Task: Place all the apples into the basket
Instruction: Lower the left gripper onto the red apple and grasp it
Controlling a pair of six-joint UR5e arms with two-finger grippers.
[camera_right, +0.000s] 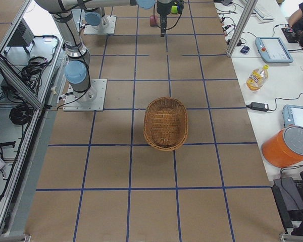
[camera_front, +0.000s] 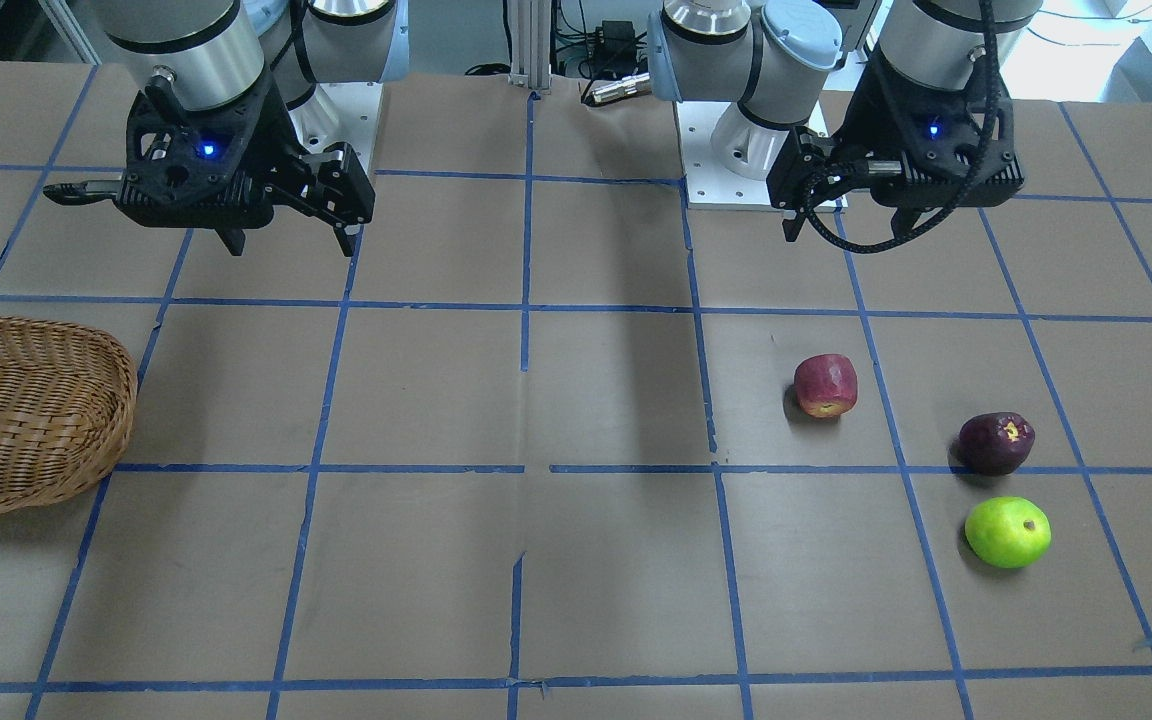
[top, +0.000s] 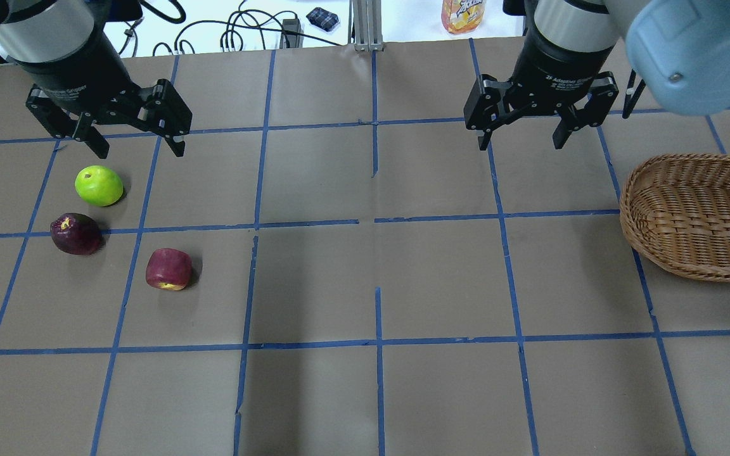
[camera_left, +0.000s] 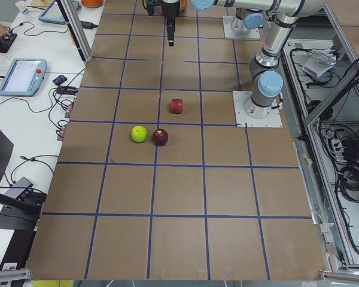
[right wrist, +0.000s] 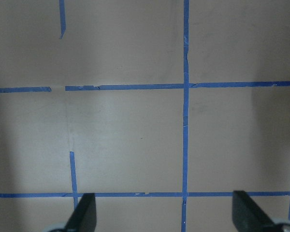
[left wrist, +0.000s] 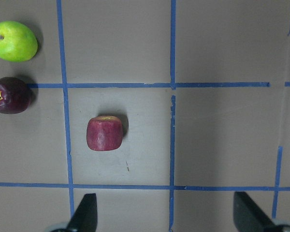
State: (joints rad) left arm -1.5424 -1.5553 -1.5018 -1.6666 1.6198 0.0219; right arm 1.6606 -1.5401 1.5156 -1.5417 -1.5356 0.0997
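Observation:
Three apples lie on the table's left part in the overhead view: a green apple (top: 99, 185), a dark purple apple (top: 75, 234) and a red apple (top: 168, 268). All three also show in the left wrist view, the red one (left wrist: 105, 133) nearest. My left gripper (top: 140, 151) is open and empty, raised above the table on my side of the green apple. The empty wicker basket (top: 688, 269) sits at the right edge. My right gripper (top: 520, 144) is open and empty, raised to the left of the basket. The right wrist view shows only bare table between its fingers (right wrist: 84, 212).
The table is covered in brown paper with a blue tape grid. A juice bottle (top: 463, 14) and cables lie beyond the far edge. The arms' base plates (camera_front: 736, 185) stand at the robot's side of the table.

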